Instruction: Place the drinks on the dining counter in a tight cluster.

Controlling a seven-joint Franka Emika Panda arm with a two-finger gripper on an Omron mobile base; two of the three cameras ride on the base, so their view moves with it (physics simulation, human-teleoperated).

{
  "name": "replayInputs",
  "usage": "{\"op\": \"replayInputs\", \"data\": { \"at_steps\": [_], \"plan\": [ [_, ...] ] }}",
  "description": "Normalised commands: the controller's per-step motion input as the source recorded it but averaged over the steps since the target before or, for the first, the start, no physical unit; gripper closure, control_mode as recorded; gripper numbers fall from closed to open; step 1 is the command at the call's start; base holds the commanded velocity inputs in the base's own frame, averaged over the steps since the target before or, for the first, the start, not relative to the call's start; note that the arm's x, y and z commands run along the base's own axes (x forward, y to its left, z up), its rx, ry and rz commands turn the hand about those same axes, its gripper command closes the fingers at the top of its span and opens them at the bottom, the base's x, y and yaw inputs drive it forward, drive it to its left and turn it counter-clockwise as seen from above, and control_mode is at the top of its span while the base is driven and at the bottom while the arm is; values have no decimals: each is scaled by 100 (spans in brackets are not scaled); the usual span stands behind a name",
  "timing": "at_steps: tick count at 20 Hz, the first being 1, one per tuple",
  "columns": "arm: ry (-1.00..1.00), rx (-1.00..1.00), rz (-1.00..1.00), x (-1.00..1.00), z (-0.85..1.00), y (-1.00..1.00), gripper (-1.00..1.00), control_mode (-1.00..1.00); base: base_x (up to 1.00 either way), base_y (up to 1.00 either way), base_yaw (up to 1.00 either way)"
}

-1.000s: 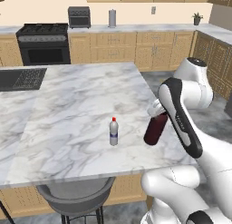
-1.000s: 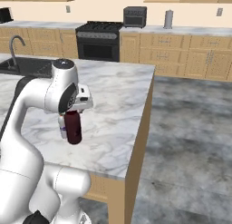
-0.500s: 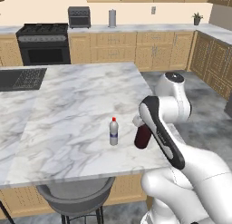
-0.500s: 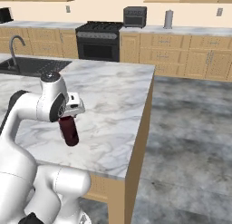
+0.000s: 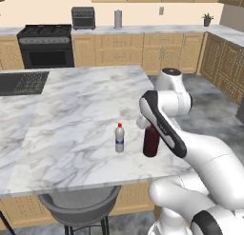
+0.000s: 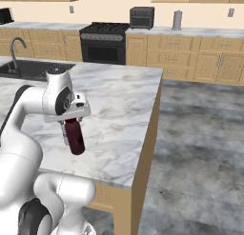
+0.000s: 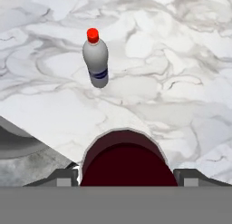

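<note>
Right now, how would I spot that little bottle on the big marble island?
Find the marble-topped island and follow its near edge toward the robot. A small pale bottle stands upright there, apart from the stout dark maroon bottle in the end effector. Its red cap and blue label mark it out.

Glossy marble dining counter (image 5: 71,115); pale plastic bottle (image 5: 120,138); glossy maroon bottle (image 5: 150,141).

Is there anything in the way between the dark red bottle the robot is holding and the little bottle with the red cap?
Nothing visible. The gripper holds the maroon bottle beside the small bottle, with only bare marble counter between them.
</note>
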Motion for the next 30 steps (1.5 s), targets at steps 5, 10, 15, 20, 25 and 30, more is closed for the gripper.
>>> {"op": "replayInputs", "data": {
  "at_steps": [5, 10, 15, 20, 25, 30],
  "plan": [
    [0, 0, 0, 20, -13, 7, 100, -100, 0, 0, 0],
    [0, 0, 0, 48, -13, 15, 100, -100, 0, 0, 0],
    [2, 0, 0, 19, 0, 0, 100, -100, 0, 0, 0],
    [5, 0, 0, 34, 0, 0, 100, -100, 0, 0, 0],
    [8, 0, 0, 31, -3, 0, 100, -100, 0, 0, 0],
    [1, 0, 0, 11, -12, 12, 100, -100, 0, 0, 0]
  ]
}}
